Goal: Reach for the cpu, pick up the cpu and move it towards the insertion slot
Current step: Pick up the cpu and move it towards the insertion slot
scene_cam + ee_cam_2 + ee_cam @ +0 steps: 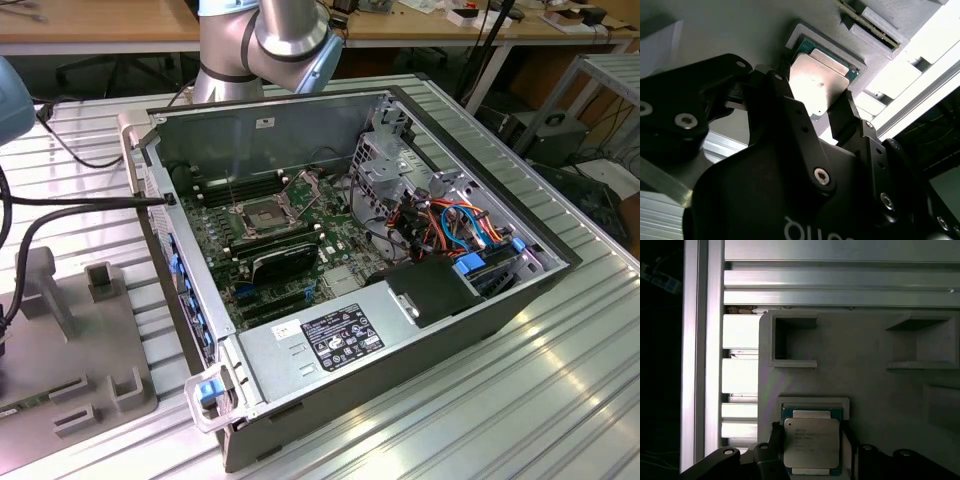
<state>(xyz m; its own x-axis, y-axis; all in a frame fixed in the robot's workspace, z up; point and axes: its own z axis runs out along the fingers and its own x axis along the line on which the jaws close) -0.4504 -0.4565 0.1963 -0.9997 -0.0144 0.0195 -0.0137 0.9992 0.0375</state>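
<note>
The cpu [811,442], a thin square chip with a pale silvery face, lies in a recess of a grey holder plate [865,370]. In both wrist views my gripper [811,437] stands over it, one black finger [776,439] on each side, both against the chip's edges. The second wrist view shows the cpu [817,82] between the fingers [842,112] of the gripper [812,95], still seated in the recess. The insertion slot [262,217], a silver-framed square socket with its bracket raised, sits on the motherboard inside the open computer case [400,330].
The grey holder plate [70,350] lies on the ribbed aluminium table [560,380], at the exterior view's left of the case, and has several raised pockets. Case walls, a drive cage [385,165], coloured cables [450,225] and a power supply [320,345] surround the motherboard.
</note>
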